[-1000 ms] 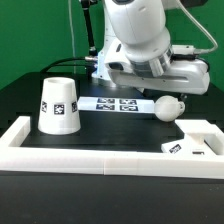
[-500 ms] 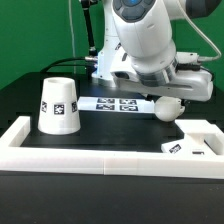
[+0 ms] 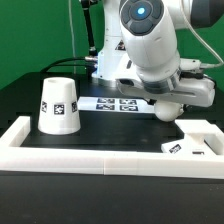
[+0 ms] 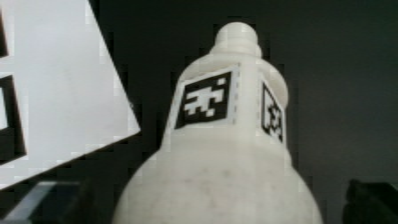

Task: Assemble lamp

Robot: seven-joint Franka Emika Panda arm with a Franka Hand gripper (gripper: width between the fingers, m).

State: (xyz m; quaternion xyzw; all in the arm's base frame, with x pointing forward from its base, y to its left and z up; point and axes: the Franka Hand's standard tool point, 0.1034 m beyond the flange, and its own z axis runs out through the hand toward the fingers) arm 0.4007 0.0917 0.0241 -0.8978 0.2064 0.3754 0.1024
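Note:
The white lamp bulb [image 3: 169, 108] lies on the black table at the exterior view's right, just past the end of the marker board [image 3: 112, 103]. My gripper [image 3: 165, 97] hangs right over it, its fingers mostly hidden by the hand. In the wrist view the bulb [image 4: 222, 130], with black tags on it, fills the middle. It lies between my gripper's [image 4: 199, 205] dark fingers, which stand apart at either side without touching it. The white lamp shade [image 3: 58, 105], a tagged cone, stands at the left. The white lamp base [image 3: 195, 140] lies at the front right.
A white raised wall [image 3: 100, 160] runs along the table's front and up both sides. The marker board also shows beside the bulb in the wrist view [image 4: 54, 100]. A black cable runs behind the shade.
The arm has moved toward the exterior view's right and down, bringing the hand over the bulb. The bulb, shade and base have not moved.

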